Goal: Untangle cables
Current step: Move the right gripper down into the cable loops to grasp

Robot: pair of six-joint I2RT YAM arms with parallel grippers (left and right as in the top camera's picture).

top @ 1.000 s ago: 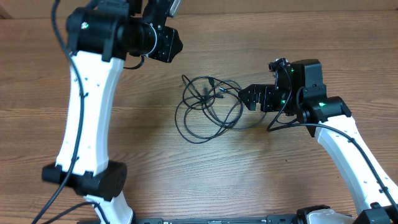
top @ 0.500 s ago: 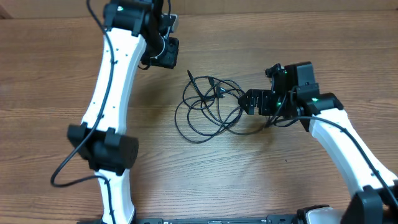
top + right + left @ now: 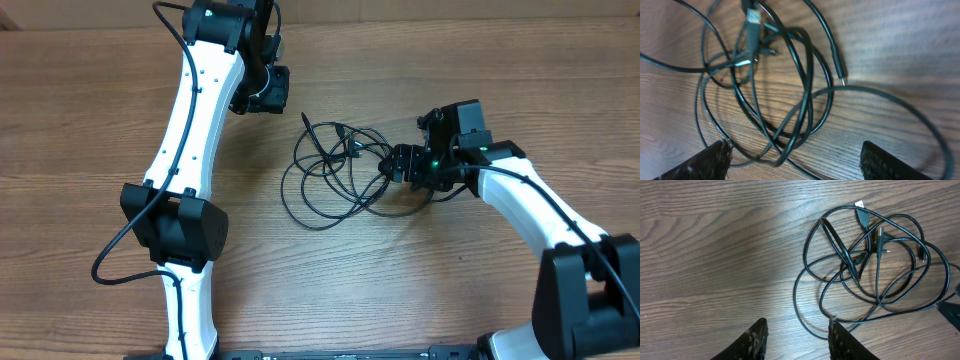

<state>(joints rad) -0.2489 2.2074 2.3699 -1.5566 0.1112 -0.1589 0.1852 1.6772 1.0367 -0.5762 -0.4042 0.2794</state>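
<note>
The cables [image 3: 335,175] are several thin black cords lying in a tangle of loose loops on the wooden table [image 3: 450,280]. In the left wrist view the cables [image 3: 875,255] show a silvery plug [image 3: 859,203] at the top. My left gripper [image 3: 265,92] hovers up and left of the tangle. It [image 3: 797,340] is open, with bare wood between its fingers and one loop passing just by the right fingertip [image 3: 836,330]. My right gripper [image 3: 400,163] sits at the tangle's right edge. It [image 3: 800,160] is open, with several strands of the cables [image 3: 790,100] running between its fingers.
Both white arms reach over the table: the left arm [image 3: 190,130] along the left side, the right arm [image 3: 530,210] from the lower right. A thick black robot wire [image 3: 115,250] hangs from the left arm.
My right gripper has come down at the tangle's edge and its jaws have narrowed a little. The left arm has swung and brought its gripper slightly nearer the cables.
</note>
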